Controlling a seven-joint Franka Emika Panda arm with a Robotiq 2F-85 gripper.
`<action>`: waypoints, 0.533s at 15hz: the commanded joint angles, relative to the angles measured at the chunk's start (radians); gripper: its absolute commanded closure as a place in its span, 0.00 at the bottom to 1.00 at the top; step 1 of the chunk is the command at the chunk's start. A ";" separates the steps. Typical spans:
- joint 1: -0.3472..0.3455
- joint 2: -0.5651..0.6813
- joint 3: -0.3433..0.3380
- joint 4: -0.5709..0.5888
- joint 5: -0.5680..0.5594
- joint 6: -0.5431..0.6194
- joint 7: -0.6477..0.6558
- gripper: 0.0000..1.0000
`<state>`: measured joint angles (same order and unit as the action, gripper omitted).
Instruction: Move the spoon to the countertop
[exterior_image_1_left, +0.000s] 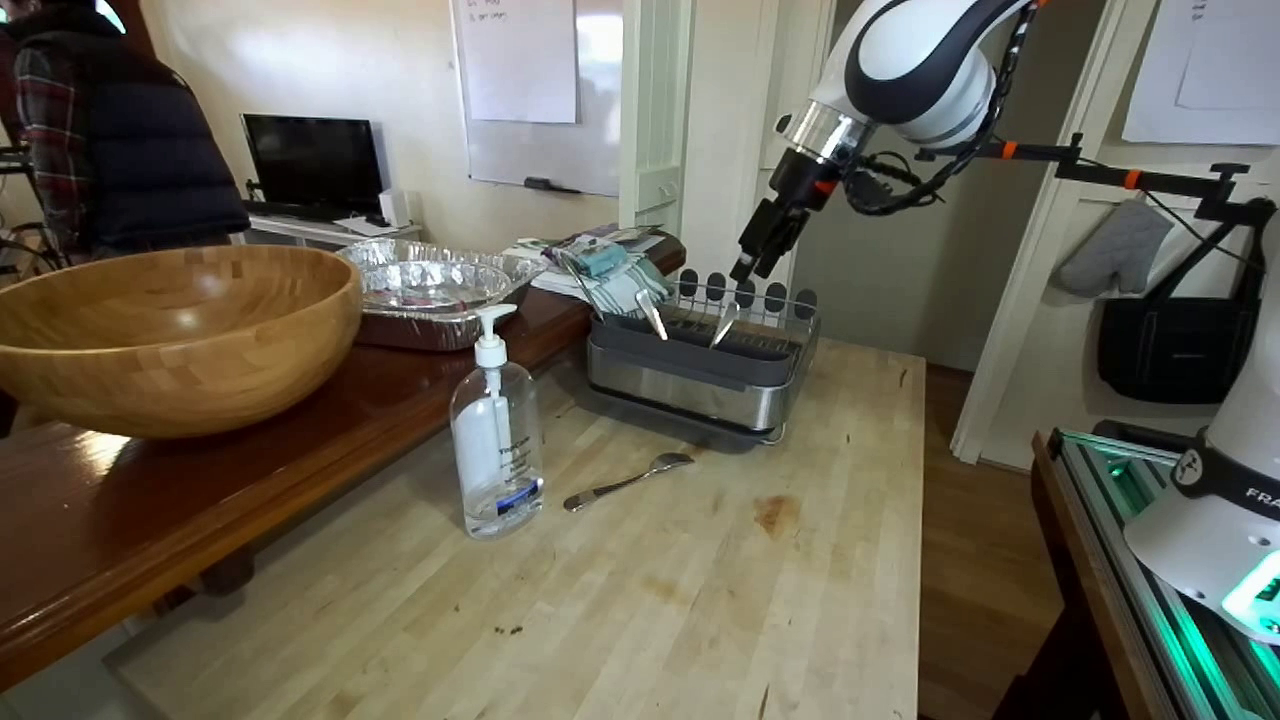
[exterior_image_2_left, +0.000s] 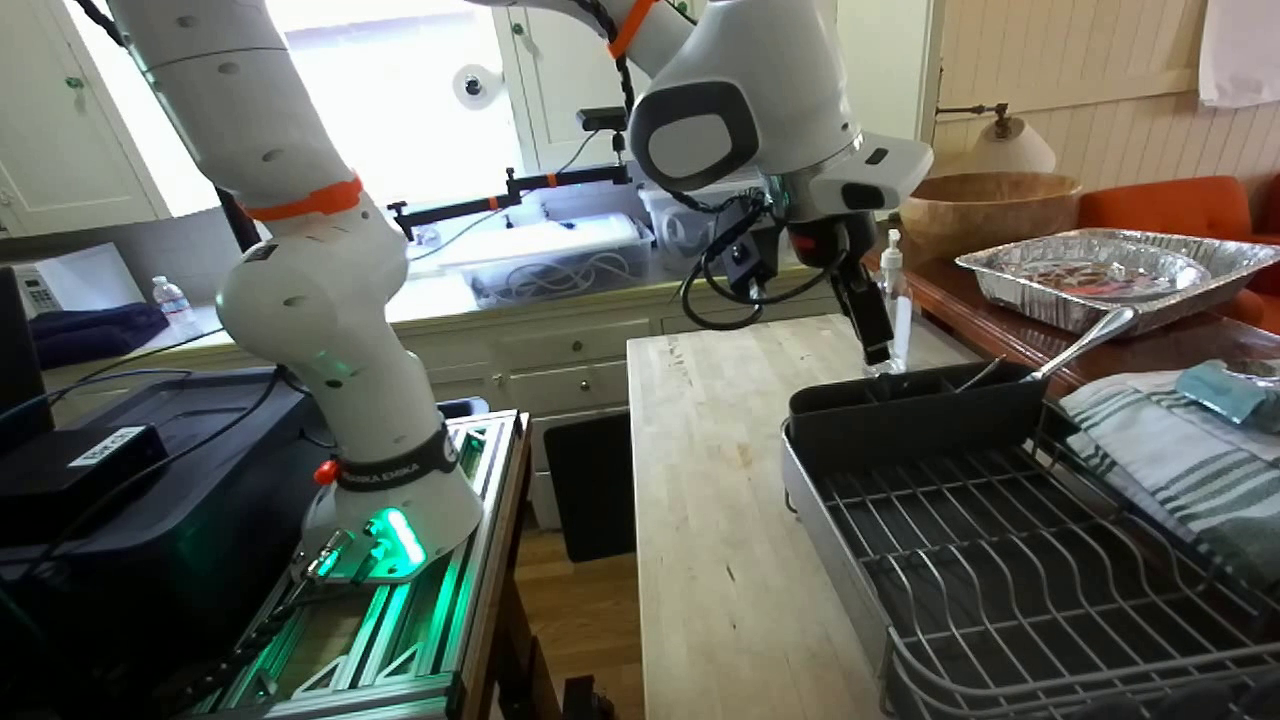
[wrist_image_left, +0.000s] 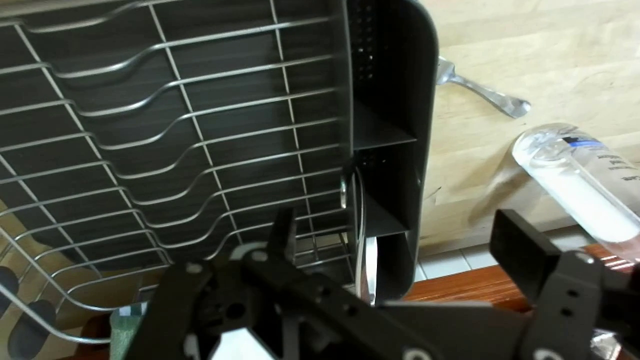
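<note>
A small silver-grey utensil that fits the spoon (exterior_image_1_left: 630, 481) lies flat on the pale wood countertop (exterior_image_1_left: 830, 600), between the pump bottle and the dish rack. In the wrist view the spoon (wrist_image_left: 482, 90) has its head partly hidden by the caddy rim, so I cannot be sure of its head shape. My gripper (exterior_image_1_left: 752, 272) is in the air above the dark utensil caddy (exterior_image_1_left: 690, 352), pointing down. In the wrist view the gripper (wrist_image_left: 400, 225) has its fingers wide apart with nothing between them. Several metal utensils (exterior_image_2_left: 1085, 345) stick up from the caddy.
The dish rack (exterior_image_2_left: 980, 540) stands at one end of the countertop. The clear pump bottle (exterior_image_1_left: 497, 450) stands beside the spoon. The raised reddish-brown tabletop (exterior_image_1_left: 300, 470) runs alongside, bearing a wooden bowl (exterior_image_1_left: 180, 350), foil trays (exterior_image_1_left: 430, 290) and a striped towel (exterior_image_2_left: 1180, 450).
</note>
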<state>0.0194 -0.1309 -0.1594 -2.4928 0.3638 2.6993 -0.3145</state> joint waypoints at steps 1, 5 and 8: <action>0.018 0.044 -0.011 0.002 0.086 0.087 -0.073 0.00; 0.034 0.091 -0.010 0.016 0.210 0.122 -0.168 0.00; 0.040 0.126 -0.003 0.030 0.294 0.129 -0.240 0.00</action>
<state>0.0416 -0.0561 -0.1613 -2.4870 0.5658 2.8014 -0.4746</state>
